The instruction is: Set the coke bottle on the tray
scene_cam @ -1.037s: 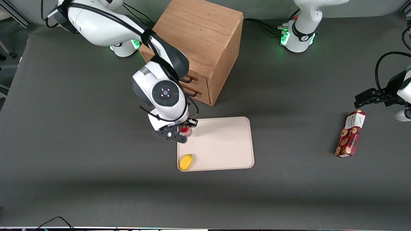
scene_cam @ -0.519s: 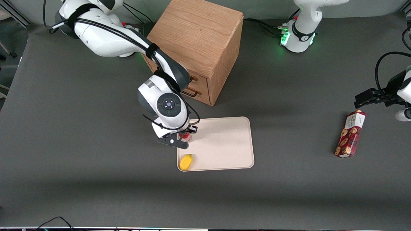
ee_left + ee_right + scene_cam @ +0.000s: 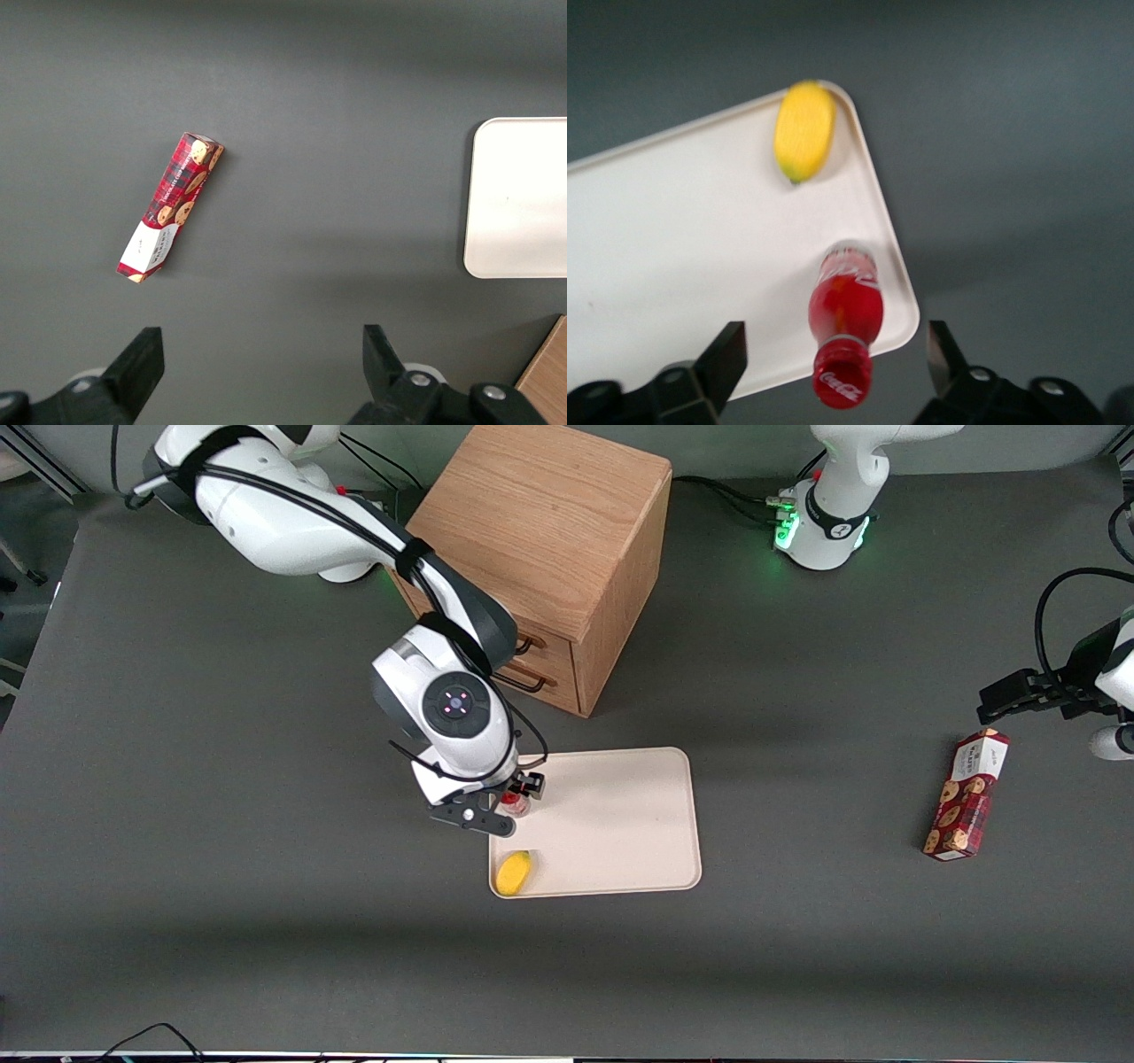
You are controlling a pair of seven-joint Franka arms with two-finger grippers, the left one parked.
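The right arm reaches down over the tray's (image 3: 620, 824) edge nearest its own end of the table. The gripper (image 3: 833, 359) is spread wide, released, with the bottle (image 3: 846, 328) standing free on the tray between its fingers.

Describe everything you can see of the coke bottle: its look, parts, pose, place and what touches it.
The coke bottle is small, slim and red, with a red cap bearing white script and a pale band near its base. It stands upright on the cream tray, close to the rim at a corner. The hand is open above it, its fingers apart from the bottle. A yellow object lies elsewhere on the tray.
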